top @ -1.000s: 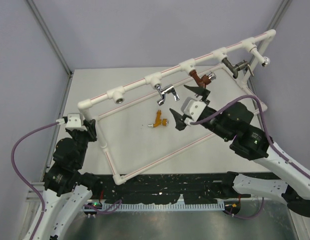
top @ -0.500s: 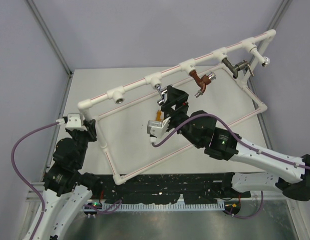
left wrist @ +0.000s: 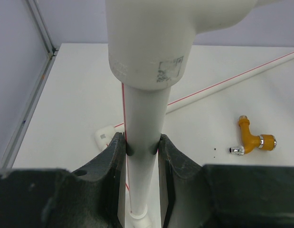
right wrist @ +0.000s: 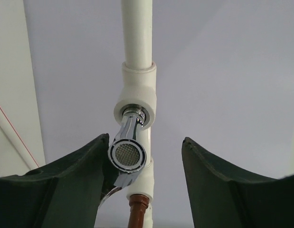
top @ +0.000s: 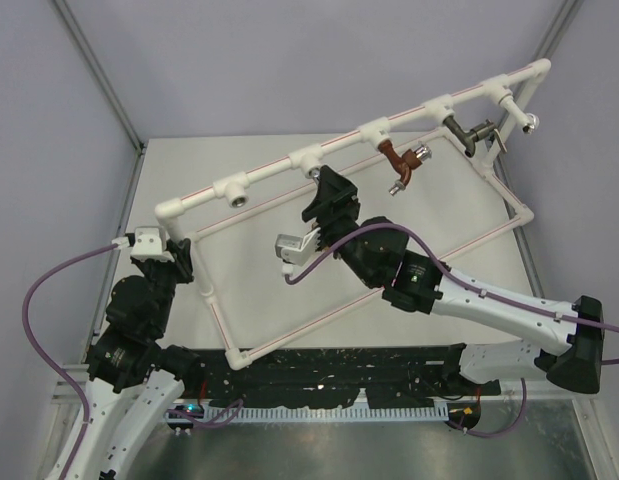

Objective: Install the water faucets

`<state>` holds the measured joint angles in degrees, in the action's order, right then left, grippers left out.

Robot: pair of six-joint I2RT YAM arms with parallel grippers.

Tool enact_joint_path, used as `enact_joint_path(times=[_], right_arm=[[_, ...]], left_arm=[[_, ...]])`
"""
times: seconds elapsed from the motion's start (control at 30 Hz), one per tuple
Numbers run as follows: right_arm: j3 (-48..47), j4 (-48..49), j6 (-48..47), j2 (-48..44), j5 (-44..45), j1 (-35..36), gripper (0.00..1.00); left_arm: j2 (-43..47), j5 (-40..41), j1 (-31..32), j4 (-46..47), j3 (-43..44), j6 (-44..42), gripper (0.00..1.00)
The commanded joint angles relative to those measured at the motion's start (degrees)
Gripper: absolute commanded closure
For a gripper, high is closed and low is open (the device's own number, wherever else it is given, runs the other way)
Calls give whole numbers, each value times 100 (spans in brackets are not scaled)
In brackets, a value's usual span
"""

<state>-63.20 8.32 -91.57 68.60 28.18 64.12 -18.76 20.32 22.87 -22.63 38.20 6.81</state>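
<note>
The white pipe frame [top: 279,165] stands on the table. The chrome faucet [right wrist: 130,152] sits screwed in a tee socket; only a glint of it [top: 315,173] shows from above. My right gripper [top: 325,196] is open around it, its spout close to the left finger [right wrist: 90,166]; in the right wrist view the gripper [right wrist: 146,142] has a wide gap. The red-brown faucet [top: 394,160] and dark grey faucet [top: 467,133] hang in sockets further right. The orange-yellow faucet [left wrist: 251,140] lies loose on the table, hidden from above. My left gripper [left wrist: 142,147] is shut on the frame's left upright pipe [left wrist: 143,109].
One tee socket [top: 236,194] near the frame's left end holds nothing. A white faucet with a chrome tip hangs near the frame's far right end. The frame's low rectangle [top: 289,325] lies across the table. A metal rail [top: 99,90] and grey walls enclose the table.
My right arm has swung left from beside the red-brown faucet to the chrome faucet, its open jaws now around it. It now covers the orange-yellow faucet from above. The left arm has not moved.
</note>
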Motion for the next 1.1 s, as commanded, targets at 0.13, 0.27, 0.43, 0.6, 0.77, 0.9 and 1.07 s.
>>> enact_joint_path(times=[0.13,0.27,0.43,0.6,0.77,0.9,1.07], right_arm=[[273,1093,-520,277,161,-145,45],[387,1347,-485,400,187,-145,65],[273,1269,559,461,144,-136,95],[-235,707,3182,356,-233,-136,95],[-509,794,5945,251,-559,-163,95],[-238,1373,8753,128,-604,-329,95],[412,2329,11587,-83,-516,-698,95]], left_arm=[[-101,-476,77,-444,-14,93,100],[-92,-476,77,-435,-14,93,100],[-92,-485,86,-435,-22,93,100],[-75,-476,77,-435,-23,93,100],[-75,-485,77,-426,-14,93,100],[-84,-502,77,-426,-23,84,100],[-75,-494,77,-426,-23,93,100]])
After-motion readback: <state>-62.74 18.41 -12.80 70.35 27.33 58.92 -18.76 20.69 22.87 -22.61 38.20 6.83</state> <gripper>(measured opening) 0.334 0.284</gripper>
